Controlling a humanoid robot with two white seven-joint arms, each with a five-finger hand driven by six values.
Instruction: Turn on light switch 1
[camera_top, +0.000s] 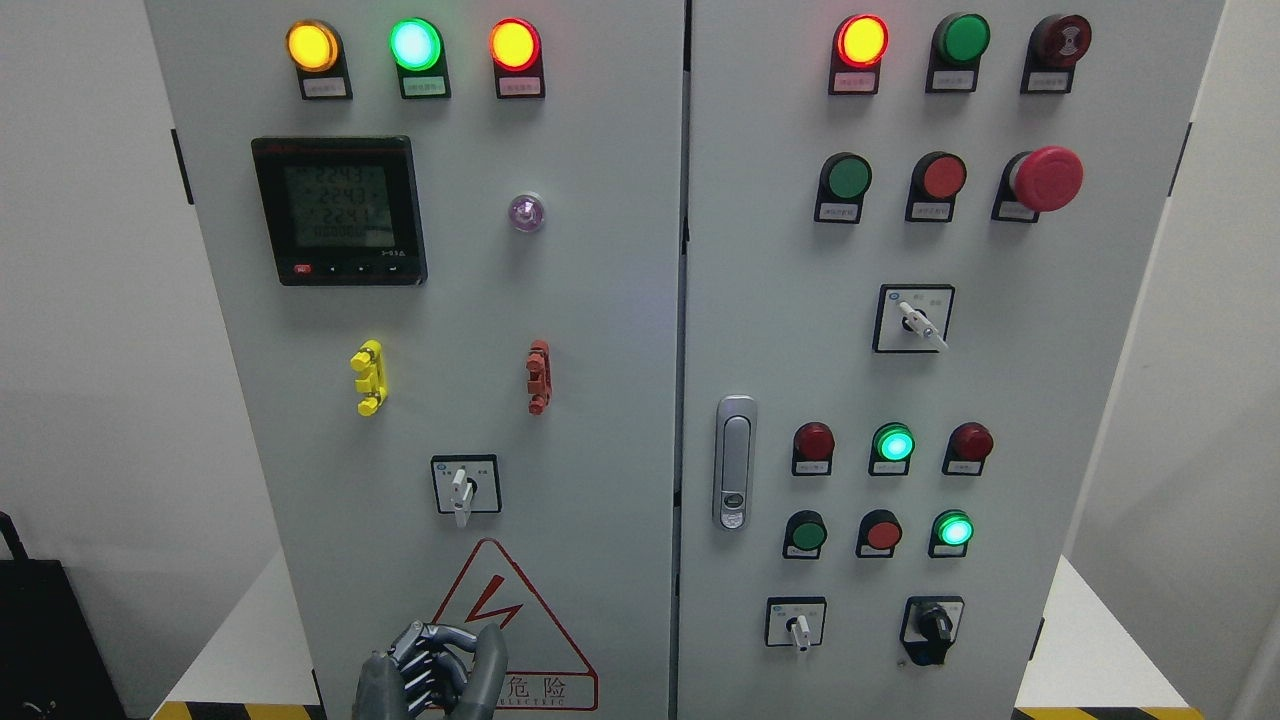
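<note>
While the left hand (430, 668) sits low against the cabinet (600, 300), fingers curled and holding nothing, the reach looks barely begun. Light switch 1 (probably the selector switch (461, 488) just above the warning triangle (510, 625)) stands untouched; next, lift and pinch its lever
</note>
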